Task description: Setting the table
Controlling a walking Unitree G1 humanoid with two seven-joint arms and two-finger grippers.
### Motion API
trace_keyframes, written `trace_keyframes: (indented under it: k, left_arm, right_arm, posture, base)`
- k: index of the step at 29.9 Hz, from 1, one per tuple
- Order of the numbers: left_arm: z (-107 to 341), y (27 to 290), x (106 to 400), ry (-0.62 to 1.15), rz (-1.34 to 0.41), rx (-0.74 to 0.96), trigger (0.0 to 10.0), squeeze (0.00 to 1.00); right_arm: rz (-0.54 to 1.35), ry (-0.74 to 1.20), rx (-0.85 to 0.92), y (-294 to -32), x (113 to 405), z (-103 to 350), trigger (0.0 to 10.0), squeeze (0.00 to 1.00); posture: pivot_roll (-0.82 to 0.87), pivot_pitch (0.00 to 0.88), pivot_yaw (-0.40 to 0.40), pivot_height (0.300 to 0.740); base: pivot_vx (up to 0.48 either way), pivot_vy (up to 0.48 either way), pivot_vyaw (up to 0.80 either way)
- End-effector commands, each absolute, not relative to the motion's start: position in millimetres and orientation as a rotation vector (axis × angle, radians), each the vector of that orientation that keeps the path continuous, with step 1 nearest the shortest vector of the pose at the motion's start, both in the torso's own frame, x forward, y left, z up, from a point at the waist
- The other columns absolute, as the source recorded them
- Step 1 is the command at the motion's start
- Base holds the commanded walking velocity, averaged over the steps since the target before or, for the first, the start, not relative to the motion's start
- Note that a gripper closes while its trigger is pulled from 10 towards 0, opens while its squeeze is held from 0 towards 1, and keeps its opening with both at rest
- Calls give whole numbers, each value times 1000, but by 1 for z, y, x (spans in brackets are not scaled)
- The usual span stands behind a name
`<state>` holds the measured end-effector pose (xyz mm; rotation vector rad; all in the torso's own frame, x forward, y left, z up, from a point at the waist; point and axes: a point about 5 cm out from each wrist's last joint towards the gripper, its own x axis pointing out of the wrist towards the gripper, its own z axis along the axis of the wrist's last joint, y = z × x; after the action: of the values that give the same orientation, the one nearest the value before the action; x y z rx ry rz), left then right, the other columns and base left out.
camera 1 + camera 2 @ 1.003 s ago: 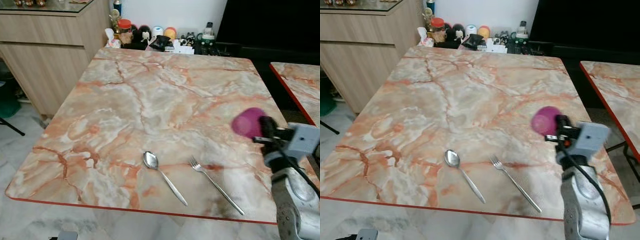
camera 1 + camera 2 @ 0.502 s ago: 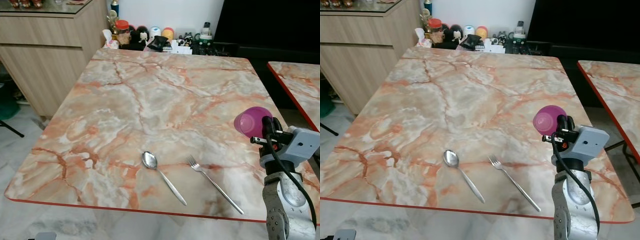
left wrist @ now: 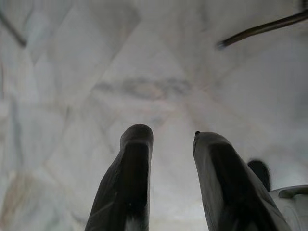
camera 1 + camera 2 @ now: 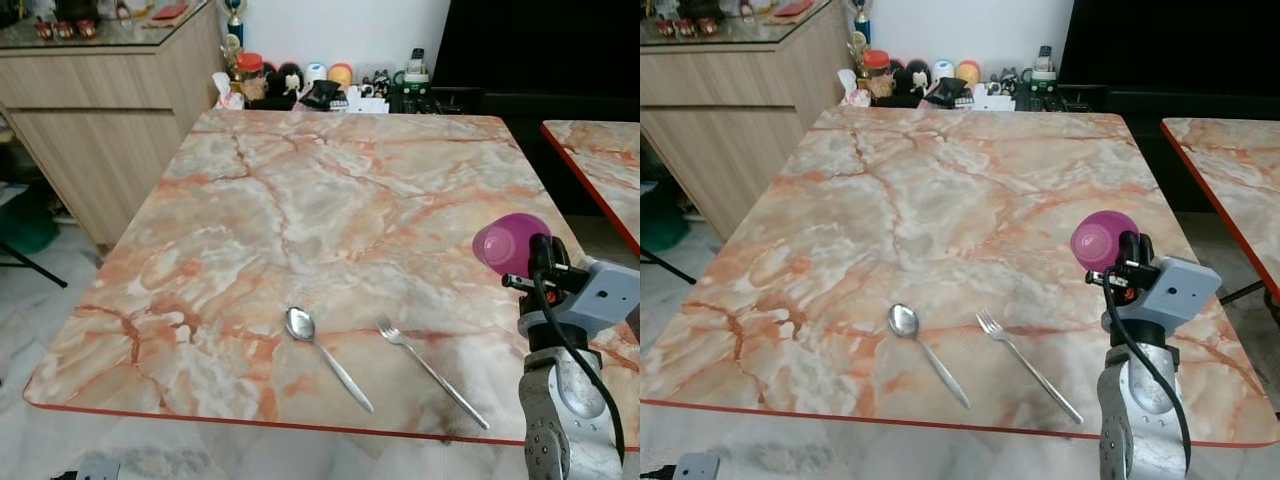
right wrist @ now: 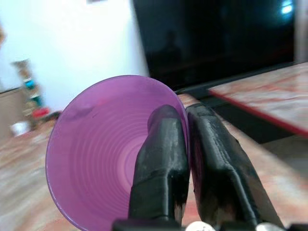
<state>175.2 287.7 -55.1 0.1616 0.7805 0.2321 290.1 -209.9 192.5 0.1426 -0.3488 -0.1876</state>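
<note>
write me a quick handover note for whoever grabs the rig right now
Right claw: shut on the rim of the purple cup, held tilted above the marble table near its right edge.
Left claw: open, idle, pointing at pale floor.
Done: spoon and fork lie side by side near the front edge, apart from each other.
Left: set the cup down upright, probably beyond the fork.

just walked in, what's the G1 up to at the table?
It's setting the marble table. The right end effector is pinching the rim of a purple cup, one finger inside and one outside, holding it in the air over the table's right side, tipped on its side. A spoon and a fork already lie side by side near the front edge. The left end effector hangs idle over the floor, fingers apart and empty.
</note>
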Motion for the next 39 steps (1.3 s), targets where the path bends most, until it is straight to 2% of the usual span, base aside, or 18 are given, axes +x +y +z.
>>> trace_keyframes:
  k: [1, 12, 39]
  left_arm:
    - [-59, 283, 173, 803, 209, 159, 10000, 0]
    - [-64, 279, 165, 820, 207, 146, 10000, 0]
    - [-64, 276, 167, 823, 171, 161, 10000, 0]
  right_arm:
    - [-216, -358, 147, -216, 288, 192, 10000, 0]
    - [-200, -365, 128, -212, 293, 194, 10000, 0]
    - [-203, -367, 129, -210, 294, 192, 10000, 0]
  posture:
    - [-47, 48, 39, 740]
    - [-47, 40, 15, 740]
    - [-53, 32, 25, 740]
  base:
    - [0, -472, 0]
    - [0, -472, 0]
    - [0, -469, 0]
